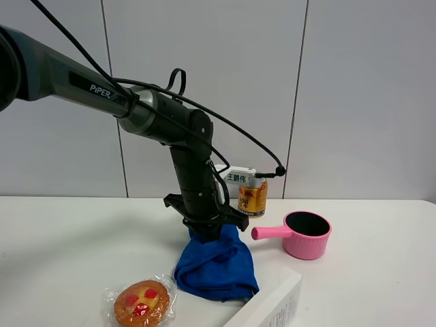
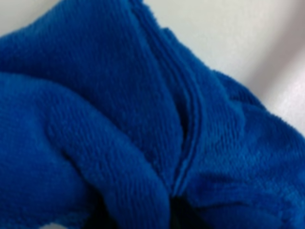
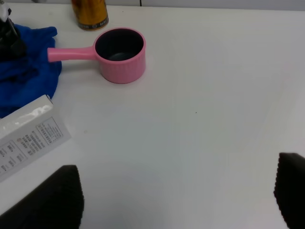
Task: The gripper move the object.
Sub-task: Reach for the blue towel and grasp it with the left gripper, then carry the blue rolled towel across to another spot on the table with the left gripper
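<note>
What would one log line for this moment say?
left gripper: clamped on blue cloth, top bunched upward, lower folds on table | right gripper: open, over bare table | pink pot: beside cloth, not held

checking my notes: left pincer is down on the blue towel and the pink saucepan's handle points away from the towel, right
No. The pink saucepan has its handle pointing toward the blue towel, not away, as the exterior high view shows. The left pincer is on the towel.

Bright even light; close blue cloth (image 2: 143,119) blurred
</note>
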